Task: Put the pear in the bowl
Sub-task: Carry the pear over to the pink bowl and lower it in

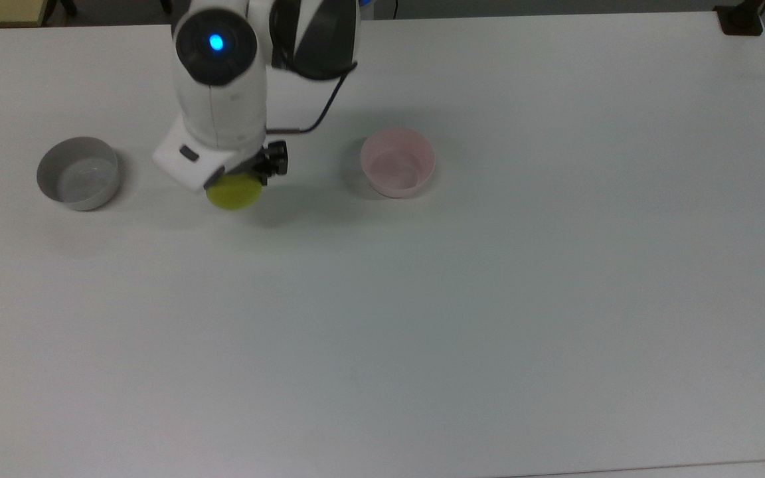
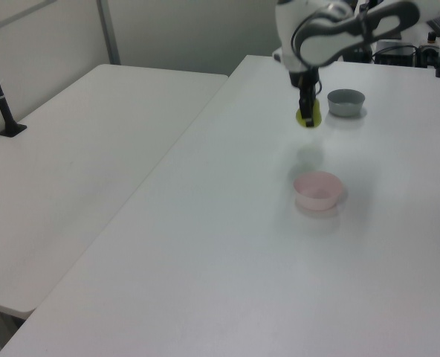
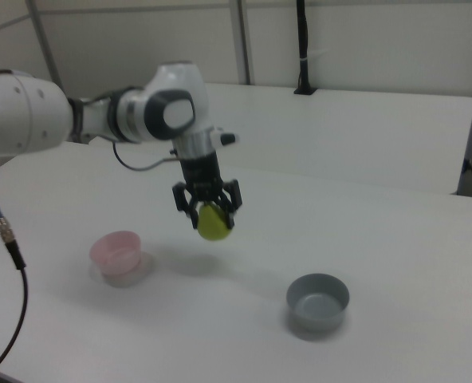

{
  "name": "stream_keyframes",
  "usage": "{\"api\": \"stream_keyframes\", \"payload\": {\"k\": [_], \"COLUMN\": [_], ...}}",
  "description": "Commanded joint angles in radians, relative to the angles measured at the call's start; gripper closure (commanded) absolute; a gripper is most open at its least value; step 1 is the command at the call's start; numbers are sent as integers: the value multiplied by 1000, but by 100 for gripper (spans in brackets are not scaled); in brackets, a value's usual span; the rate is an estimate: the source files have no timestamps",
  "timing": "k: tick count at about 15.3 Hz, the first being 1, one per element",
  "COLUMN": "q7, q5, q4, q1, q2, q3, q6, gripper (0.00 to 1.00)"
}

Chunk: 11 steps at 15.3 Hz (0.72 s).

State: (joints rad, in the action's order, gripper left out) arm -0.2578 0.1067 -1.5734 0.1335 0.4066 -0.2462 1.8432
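Progress: pear [image 3: 214, 223] is picked up and I judge the task roughly half done; it hangs clear of the table [image 1: 489, 318], with its shadow on the surface below in the right view.
Done: the grasp and the lift, judging from the gap between fruit and tabletop.
Left: carry the pear across to the pink bowl [image 1: 397, 162], lower it inside, let go.
Pear position: in the air between the two bowls; in the top view it sits to the left of the pink bowl and to the right of the grey bowl [image 1: 78, 172], nearer neither rim than the other by much.
Pink bowl: empty, standing upright on the table, well apart from the pear.
Grey bowl: also empty, not my target.
My gripper [image 3: 207, 209]: clenched on the pear, fingers pressing its upper part from both sides, the rounded bottom of the fruit hanging below the fingertips.
Opening: only as wide as the pear's upper part; nothing else is touched.
Arm [image 3: 100, 116]: reaches in from the right view's left, wrist pointing straight down.
Next, as I judge it: a sideways move toward the top view's right, keeping enough height to pass over the bowl's rim.
Risk: the smooth round fruit could slip if I swing it fast.
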Motion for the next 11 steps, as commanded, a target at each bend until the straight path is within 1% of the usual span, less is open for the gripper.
{"api": "stream_keyframes", "payload": {"k": [1, 3, 5, 6, 7, 9, 11], "q7": [-2, 17, 61, 98, 116, 144, 155], "q5": [-22, -27, -25, -28, -36, -38, -39], "q4": [-24, -24, -22, -23, -25, -31, -33], "q1": [33, 95, 187, 248, 285, 352, 379], "q2": [-95, -112, -115, -115, -115, -112, -100], "q3": [1, -5, -11, -12, -10, 1, 1], "q6": [-65, -97, -134, -136, -142, -147, -136], "gripper": [66, 65, 64, 64, 64, 64, 64]}}
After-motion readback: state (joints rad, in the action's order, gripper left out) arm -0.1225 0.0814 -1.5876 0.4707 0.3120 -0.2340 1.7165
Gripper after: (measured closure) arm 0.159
